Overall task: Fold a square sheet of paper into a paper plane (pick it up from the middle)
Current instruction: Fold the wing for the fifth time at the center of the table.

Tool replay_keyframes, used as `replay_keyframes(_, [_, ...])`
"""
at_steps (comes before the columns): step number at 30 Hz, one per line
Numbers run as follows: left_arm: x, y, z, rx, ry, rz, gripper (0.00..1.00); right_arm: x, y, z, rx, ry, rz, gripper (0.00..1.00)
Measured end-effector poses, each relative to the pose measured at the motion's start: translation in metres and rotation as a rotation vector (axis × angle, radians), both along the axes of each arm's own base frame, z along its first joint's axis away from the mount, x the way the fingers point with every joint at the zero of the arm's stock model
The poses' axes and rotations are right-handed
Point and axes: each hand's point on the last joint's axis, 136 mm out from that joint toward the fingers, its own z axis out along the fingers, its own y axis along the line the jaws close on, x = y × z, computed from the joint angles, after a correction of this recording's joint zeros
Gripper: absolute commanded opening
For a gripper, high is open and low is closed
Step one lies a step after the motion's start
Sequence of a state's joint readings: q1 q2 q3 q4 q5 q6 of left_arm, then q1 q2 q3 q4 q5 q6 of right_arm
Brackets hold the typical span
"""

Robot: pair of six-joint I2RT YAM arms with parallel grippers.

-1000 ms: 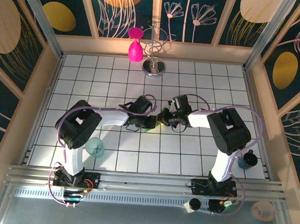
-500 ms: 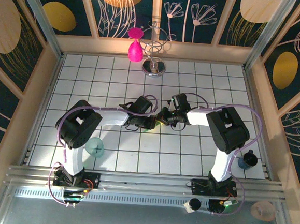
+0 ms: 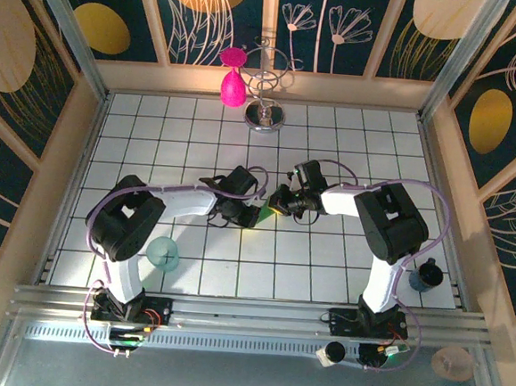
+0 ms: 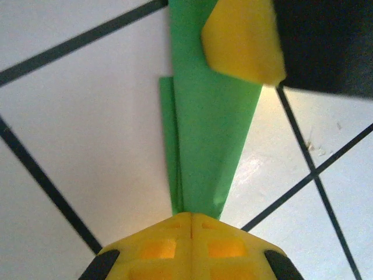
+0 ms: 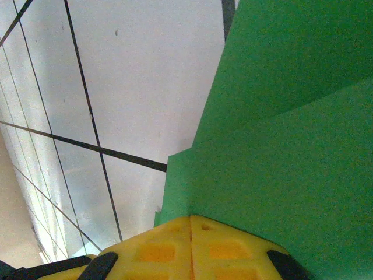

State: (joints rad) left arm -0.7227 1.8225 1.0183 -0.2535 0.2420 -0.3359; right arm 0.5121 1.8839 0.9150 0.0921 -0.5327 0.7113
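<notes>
**Left of the table.** A translucent teal cup (image 3: pixel 164 254) stands upright on the white tiled table (image 3: pixel 141 139), just beside the left arm's elbow and near the front edge. Its contents cannot be made out from above.

**Centre, overhead view.** The left gripper (image 3: pixel 248 213) and the right gripper (image 3: pixel 274 202) meet tip to tip over the middle tiles. The folded green paper (image 3: pixel 260 216) shows as a small wedge between them.

**Left wrist view.** The left gripper (image 4: pixel 191 218) has its yellow fingertips pressed together. The narrow end of the folded green paper (image 4: pixel 210 134) runs into the seam between them and is pinched there. From the tips the paper widens away as a long taper, and a second layer shows as a thin strip along its left edge. It sits close over the tiles. At the wide end, a yellow finger pad (image 4: pixel 242 41) of the right gripper overlaps the paper's upper right corner.

**Right wrist view.** The right gripper (image 5: pixel 191 224) also has its fingertips closed tight, clamped on the folded green paper (image 5: pixel 291 151). The paper spreads wide to the right in overlapping layers with a stepped edge.

**Far edge.** A pink teardrop object (image 3: pixel 233 88) hangs beside a wire stand (image 3: pixel 266 115), well apart from both grippers.

**Right of the table.** A dark cup (image 3: pixel 427 276) stands upright at the right edge of the tiles, near the right arm. Its contents cannot be told.
</notes>
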Motion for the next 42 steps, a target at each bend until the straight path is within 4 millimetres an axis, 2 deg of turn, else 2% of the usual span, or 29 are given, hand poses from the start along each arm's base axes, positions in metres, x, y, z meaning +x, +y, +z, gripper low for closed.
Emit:
replay_keyframes(5, [-0.01,0.012,0.002,0.028,0.029,0.004,0.0,0.0,0.0,0.0,0.0,0.0,0.0,0.09])
replay_keyframes(8, [-0.01,0.013,0.012,0.013,0.023,0.008,0.0,0.0,0.0,0.0,0.0,0.0,0.0,0.09])
replay_keyframes(11, [-0.005,0.003,0.033,-0.062,-0.01,0.02,0.0,0.0,0.0,0.0,0.0,0.0,0.0,0.09])
replay_keyframes(13, [0.002,-0.012,0.05,-0.155,-0.036,0.029,0.0,0.0,0.0,0.0,0.001,0.0,0.0,0.09])
replay_keyframes(16, [0.008,-0.03,0.06,-0.255,-0.035,0.03,0.0,0.0,0.0,0.0,0.001,0.001,0.0,0.09])
replay_keyframes(19, [0.008,-0.037,0.046,-0.271,0.007,0.03,0.0,0.0,0.001,0.0,0.007,0.0,0.003,0.08])
replay_keyframes(22, [0.004,-0.036,0.022,-0.237,0.06,0.035,0.0,0.0,0.001,0.0,0.009,0.001,0.004,0.08])
replay_keyframes(25, [0.003,-0.036,0.008,-0.213,0.093,0.035,0.0,0.001,0.001,0.0,0.01,0.001,0.004,0.08])
replay_keyframes(35, [0.007,-0.025,-0.001,-0.136,0.076,0.004,0.0,0.003,0.002,-0.001,0.012,0.0,0.004,0.08])
replay_keyframes(42, [0.007,-0.017,-0.003,-0.185,0.094,-0.006,0.0,0.005,0.005,-0.001,0.015,-0.01,0.027,0.08])
